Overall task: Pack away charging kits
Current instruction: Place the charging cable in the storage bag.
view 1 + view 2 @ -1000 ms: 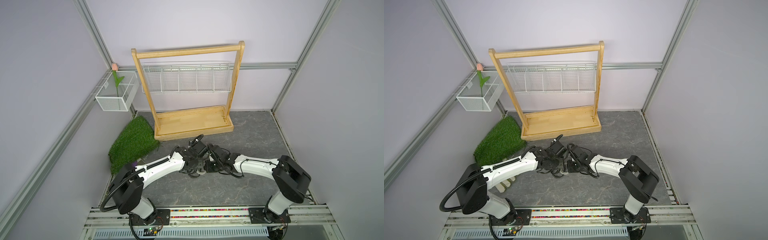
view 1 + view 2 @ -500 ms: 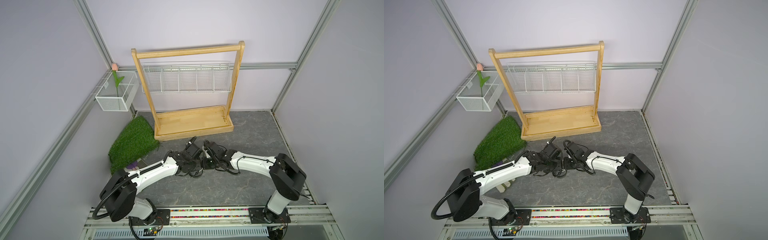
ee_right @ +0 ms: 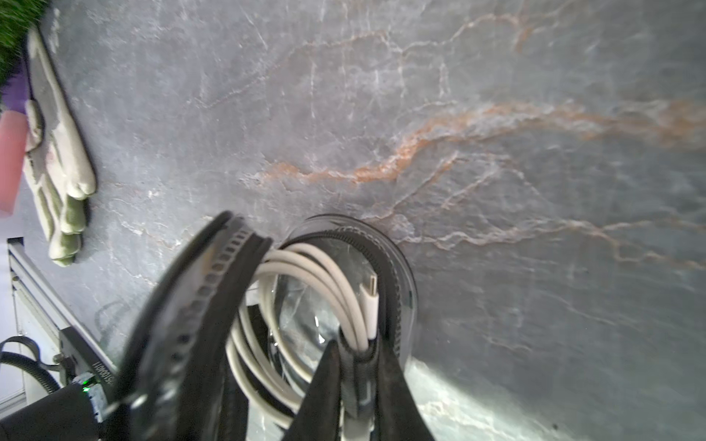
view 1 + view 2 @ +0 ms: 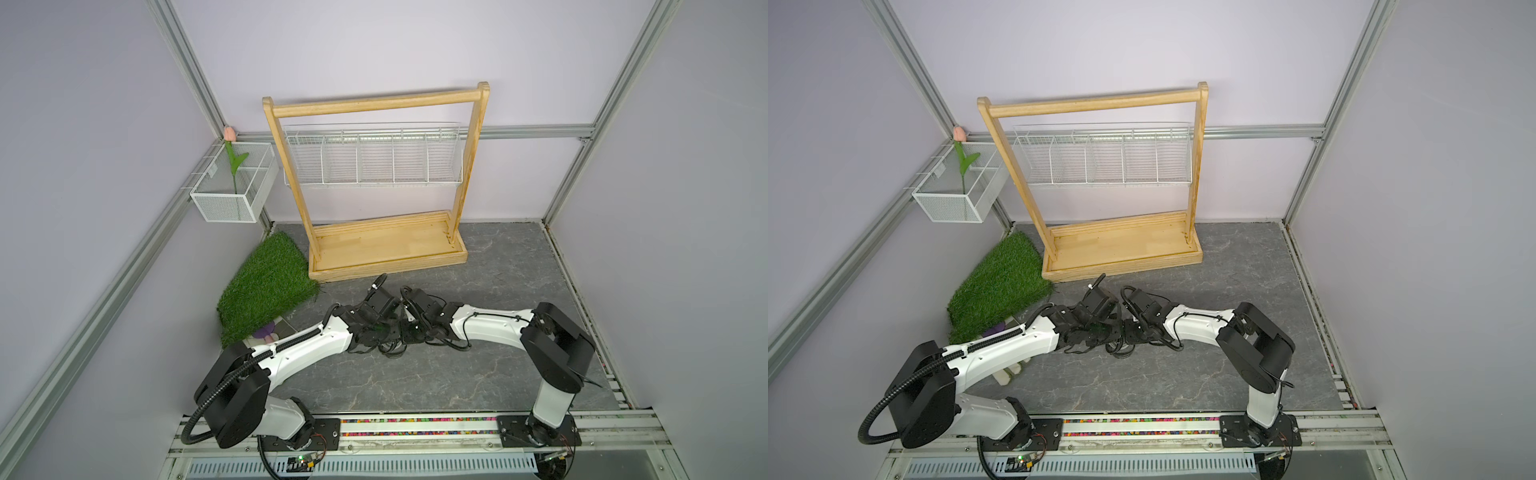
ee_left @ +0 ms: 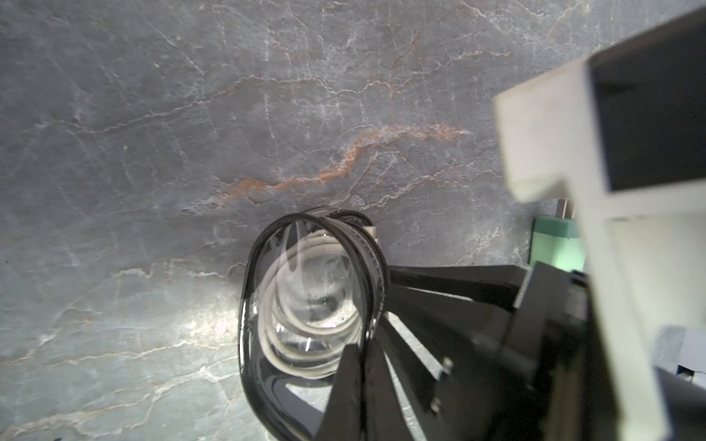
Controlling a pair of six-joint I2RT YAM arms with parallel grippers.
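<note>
An oval clear pouch (image 5: pixel 248 290) with a black zipper rim hangs open just above the table's middle, between both arms. My left gripper (image 5: pixel 361 366) is shut on its rim. The white cable coil (image 3: pixel 324 282) sits half inside the pouch (image 3: pixel 397 275), its plug tip against the far rim. The coil (image 5: pixel 275 355) also shows through the clear wall. My right gripper (image 3: pixel 357 366) is shut on the coil's dark strap. The mint-green charger block (image 5: pixel 554 244) lies on the table beside the right wrist. In both top views the wrists (image 4: pixel 395 332) (image 4: pixel 1121 328) hide pouch and kit.
A wooden rack (image 4: pixel 386 245) with a wire basket (image 4: pixel 374 158) stands behind. A grass mat (image 4: pixel 266 286) lies at the left, with a pale glove (image 3: pixel 57 152) and a pink item (image 3: pixel 9 160) near it. A mesh box (image 4: pixel 232 187) hangs on the left wall.
Both wrists shifted together a little to the left, carrying the pouch. The left elbow swung outward to the left. Both grips stayed as they were.
</note>
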